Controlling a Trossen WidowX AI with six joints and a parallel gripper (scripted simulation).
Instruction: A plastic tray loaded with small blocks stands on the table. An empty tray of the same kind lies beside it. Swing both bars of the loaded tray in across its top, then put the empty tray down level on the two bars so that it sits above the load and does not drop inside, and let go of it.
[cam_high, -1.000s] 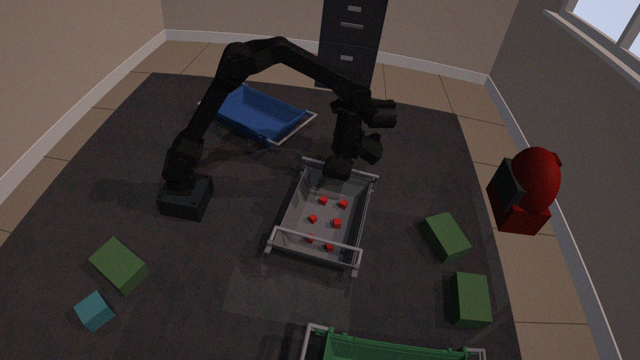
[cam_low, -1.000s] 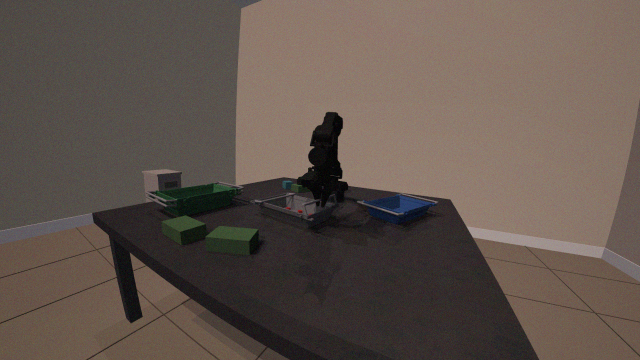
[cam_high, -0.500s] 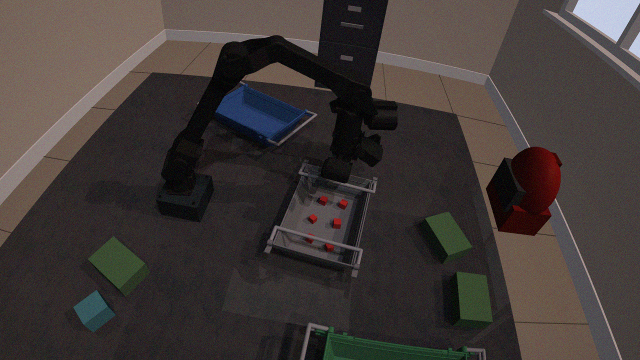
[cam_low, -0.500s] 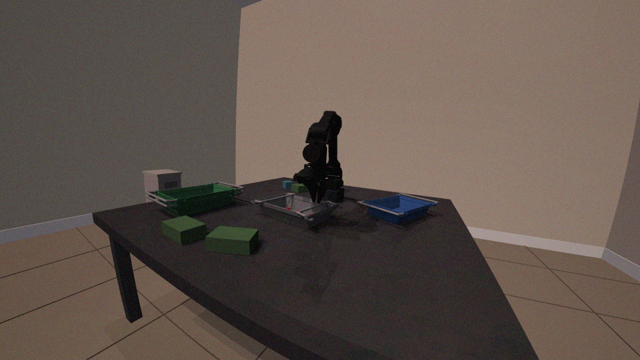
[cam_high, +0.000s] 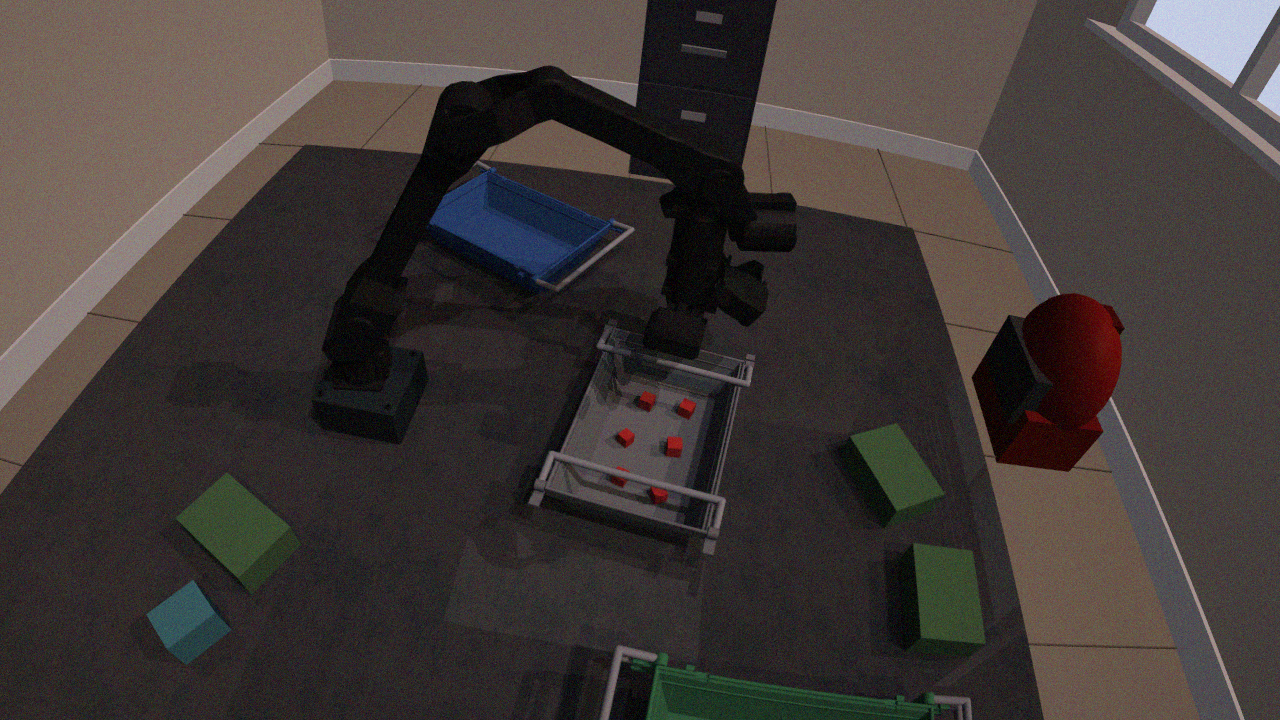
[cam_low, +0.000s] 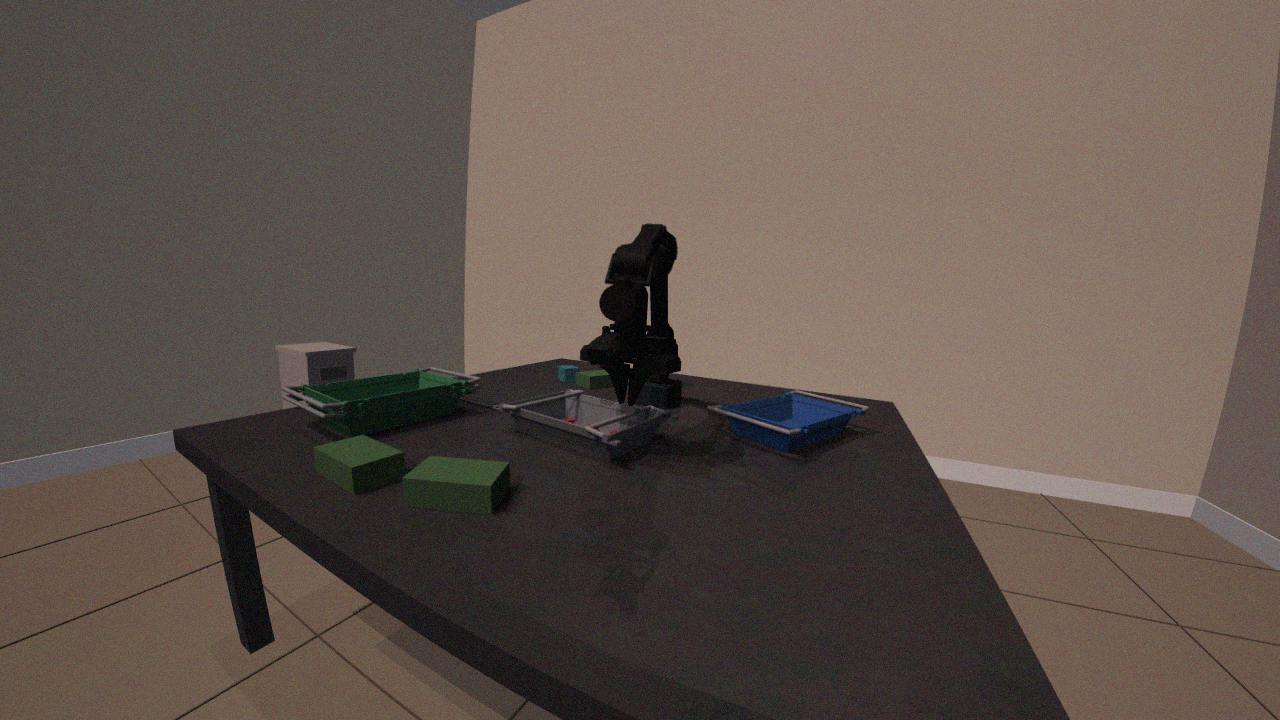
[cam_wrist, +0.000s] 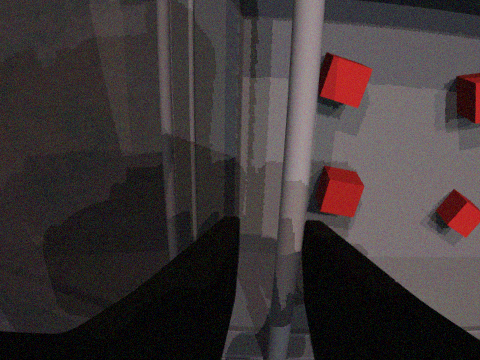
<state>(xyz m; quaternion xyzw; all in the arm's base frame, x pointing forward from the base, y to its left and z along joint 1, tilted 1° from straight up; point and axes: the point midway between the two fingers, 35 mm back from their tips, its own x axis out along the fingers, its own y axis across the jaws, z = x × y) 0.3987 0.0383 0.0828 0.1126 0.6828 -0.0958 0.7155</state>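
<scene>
The grey loaded tray (cam_high: 648, 425) (cam_low: 554, 432) (cam_wrist: 400, 150) stands level with several red cubes (cam_high: 674, 445) (cam_wrist: 340, 192) on its floor. Its near bar (cam_high: 635, 476) lies inward across the top. Its far bar (cam_high: 675, 364) (cam_wrist: 300, 125) is also inward of the far end, over the tray. My gripper (cam_low: 629, 402) (cam_wrist: 271, 234) is slightly open at the far end, pointing down; the far bar passes between its fingers with a gap beside it. Its fingertips are hidden in the top view. An empty blue tray (cam_high: 501, 228) (cam_low: 787, 438) lies behind, its visible bars swung out.
A green tray (cam_high: 787, 706) (cam_low: 402, 410) stands at the near edge. Green blocks (cam_high: 237, 528) (cam_high: 896, 470) (cam_high: 944, 595) lie left and right. A teal block (cam_high: 187, 619) (cam_low: 567, 373) lies near left. My arm base (cam_high: 371, 398) stands left of the grey tray.
</scene>
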